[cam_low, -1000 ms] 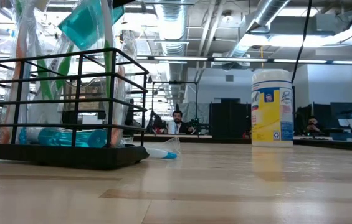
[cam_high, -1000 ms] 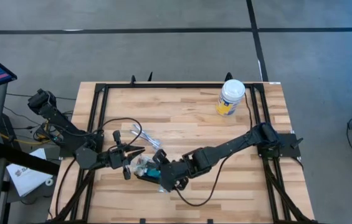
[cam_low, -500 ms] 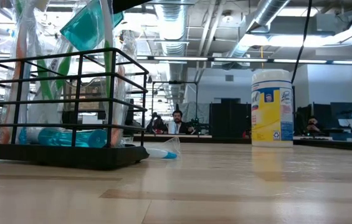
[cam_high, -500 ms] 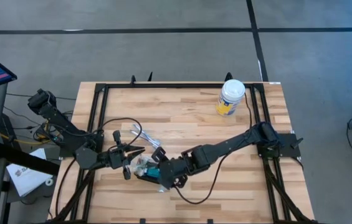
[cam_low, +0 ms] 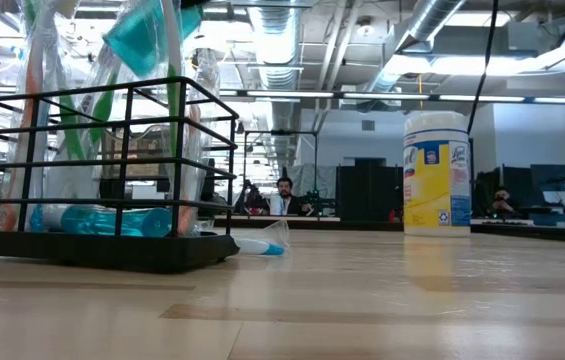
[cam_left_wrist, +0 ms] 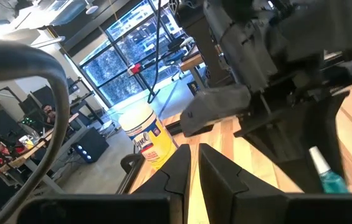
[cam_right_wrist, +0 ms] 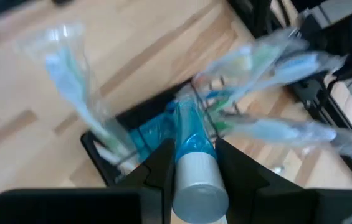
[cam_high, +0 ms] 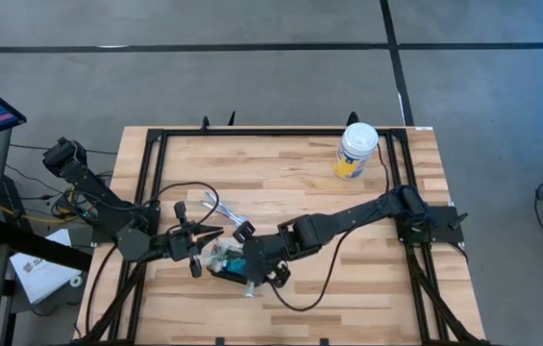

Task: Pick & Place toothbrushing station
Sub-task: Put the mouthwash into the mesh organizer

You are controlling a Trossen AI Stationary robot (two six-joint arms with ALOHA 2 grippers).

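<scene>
Near the front of the worktop [cam_high: 348,298], the toothbrushing station [cam_high: 225,265] already stands loaded with wrapped brushes. My right end effector [cam_right_wrist: 193,163], reaching low over it, is clamped on a teal tube [cam_right_wrist: 194,152] not yet dropped in. My left end effector [cam_left_wrist: 189,169] waits beside, fingers together.

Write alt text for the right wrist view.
The right gripper holds a blue tube with a silver cap between its two dark fingers, above the black holder on the wooden table. Clear-wrapped toothbrushes stick out of the holder.
</scene>
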